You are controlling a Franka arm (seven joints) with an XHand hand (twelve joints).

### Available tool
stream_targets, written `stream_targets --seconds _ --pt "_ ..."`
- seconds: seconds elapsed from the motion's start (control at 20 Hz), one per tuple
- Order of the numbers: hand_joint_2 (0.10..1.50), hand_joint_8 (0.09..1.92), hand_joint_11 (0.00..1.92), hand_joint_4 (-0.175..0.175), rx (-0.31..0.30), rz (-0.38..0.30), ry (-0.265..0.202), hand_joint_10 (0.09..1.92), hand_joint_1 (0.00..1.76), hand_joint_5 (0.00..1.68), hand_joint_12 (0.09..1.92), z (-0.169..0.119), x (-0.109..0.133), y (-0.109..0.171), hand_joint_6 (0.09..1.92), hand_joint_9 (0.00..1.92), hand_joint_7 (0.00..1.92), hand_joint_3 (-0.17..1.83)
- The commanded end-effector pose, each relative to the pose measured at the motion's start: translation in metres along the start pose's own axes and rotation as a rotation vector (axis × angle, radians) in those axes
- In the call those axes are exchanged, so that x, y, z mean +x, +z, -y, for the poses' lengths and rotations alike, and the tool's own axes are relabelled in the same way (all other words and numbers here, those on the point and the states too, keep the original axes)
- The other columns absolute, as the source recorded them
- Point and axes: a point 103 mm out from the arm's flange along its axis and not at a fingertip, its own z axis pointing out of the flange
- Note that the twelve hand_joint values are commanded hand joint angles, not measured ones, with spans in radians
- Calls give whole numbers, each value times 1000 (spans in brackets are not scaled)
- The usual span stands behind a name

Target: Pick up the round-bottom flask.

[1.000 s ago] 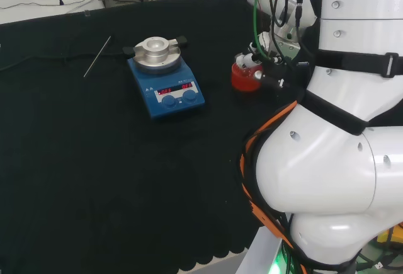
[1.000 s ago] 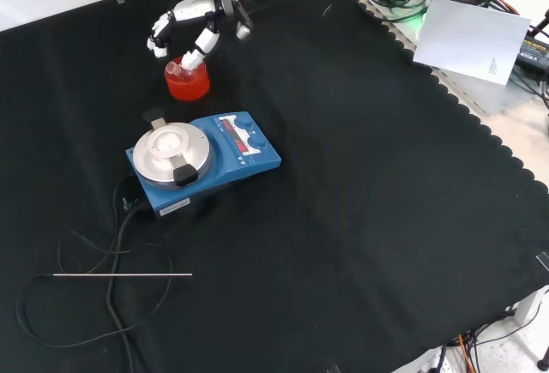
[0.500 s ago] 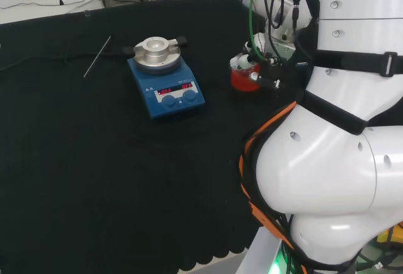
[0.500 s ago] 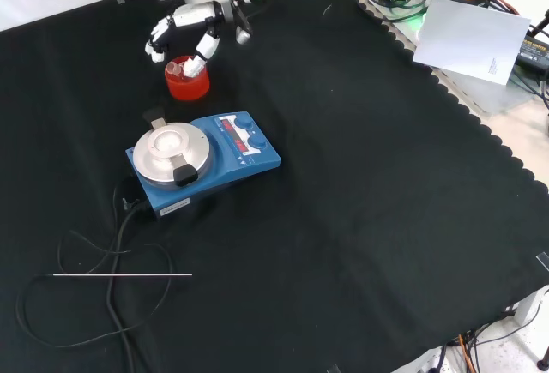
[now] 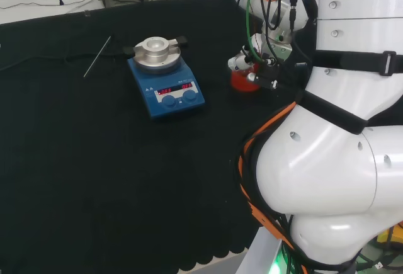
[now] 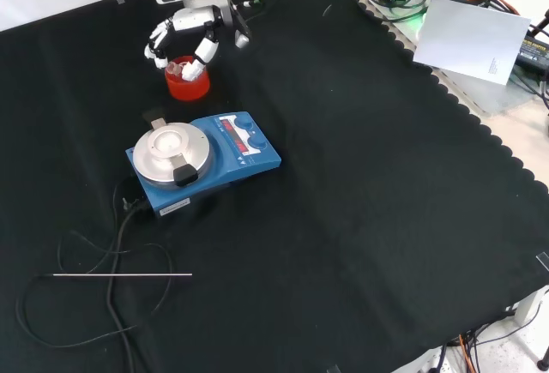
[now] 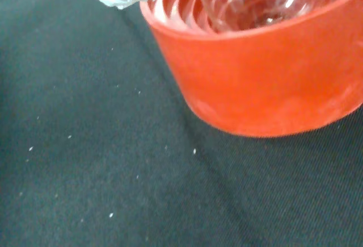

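In the upper left of the front view the hand (image 6: 193, 28) hangs over the red ribbed stand (image 6: 188, 84), its fingers (image 6: 199, 60) curled down around the top of the round-bottom flask (image 6: 179, 69) that sits in that stand. Whether the fingers have closed on the glass or only cage it I cannot tell. In the head view the hand (image 5: 259, 52) is at the upper centre-right, just left of the arm's white links, with the red stand (image 5: 242, 80) under it. The wrist view shows the clear glass bulb (image 7: 255, 0) seated in the stand's ribbed cup (image 7: 266, 71), which rests on the black cloth (image 7: 85, 162).

Below the stand in the front view lies the blue hotplate stirrer (image 6: 202, 160), well apart, and a thin metal rod (image 6: 122, 275) at the lower left.

The step in hand looks like the grasp itself. Next the fingers would need to clamp on the flask, then lift straight up so the bulb clears the stand without dragging it.
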Motion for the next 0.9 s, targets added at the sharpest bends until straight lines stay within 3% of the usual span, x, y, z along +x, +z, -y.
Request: stream_targets --seconds 0.05,0.3,0.55,0.65,0.7,0.9 --pt "856 646 295 -24 9 -2 6 656 869 728 1314 -1 -2 6 736 560 327 77" --pt "858 644 303 -16 6 -4 7 649 884 787 1309 -6 -12 7 737 568 341 99" --pt "734 628 324 16 -19 14 8 625 922 959 1302 -7 -14 6 664 599 373 413" --pt "858 636 343 121 -19 0 10 627 1013 1068 1304 -8 -15 6 746 623 386 301" --pt "912 638 351 148 -20 -6 8 625 1037 1095 1303 -8 -15 6 761 631 391 226" --pt "975 639 364 175 -19 -23 0 623 1061 1124 1303 -9 -14 7 772 643 397 129"
